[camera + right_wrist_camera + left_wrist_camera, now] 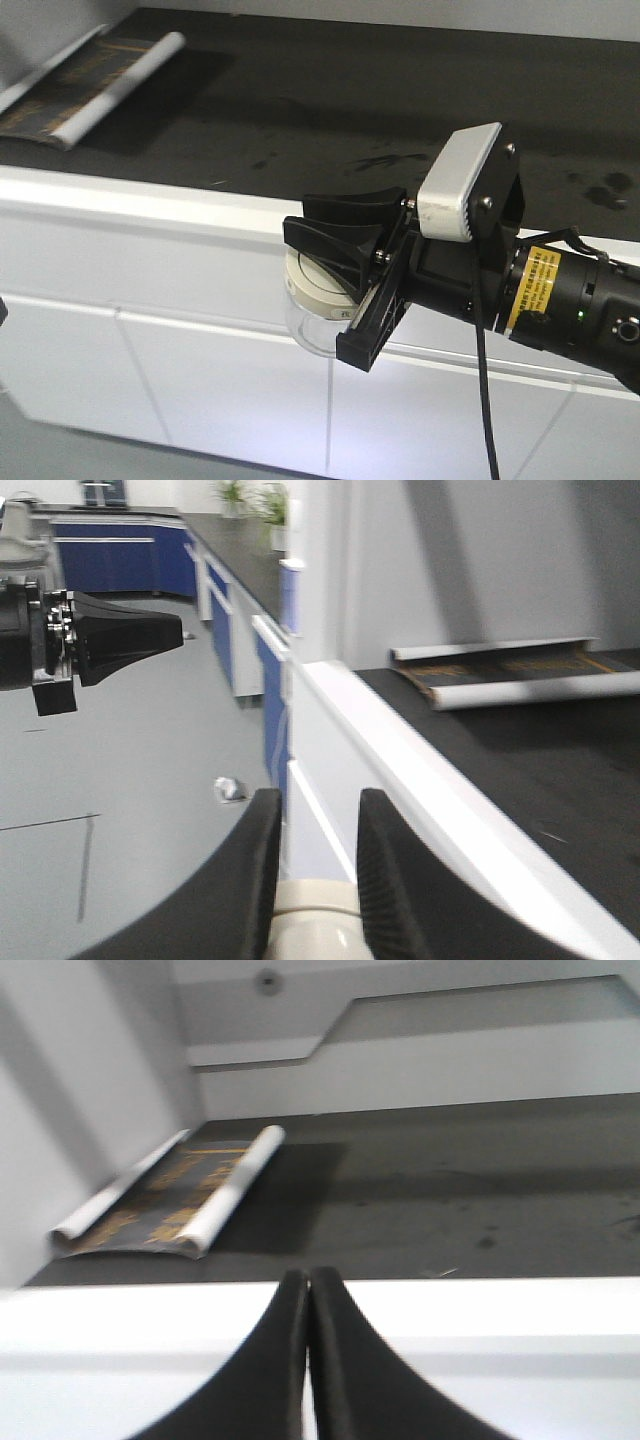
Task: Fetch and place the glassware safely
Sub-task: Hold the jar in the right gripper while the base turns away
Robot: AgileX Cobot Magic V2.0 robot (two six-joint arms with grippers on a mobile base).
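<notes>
The right gripper [320, 808] gripped the jar [306, 286] by its lid, just before the counter [150, 196]; left gripper [307, 1290] fingers were pressed together, empty.

Right claw [318, 815] clamped on cream jar lid [312, 922], beside dark countertop [520, 780]

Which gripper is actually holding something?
The right gripper: it grips the lidded glass jar, held off the counter. The left gripper is shut on nothing.
</notes>
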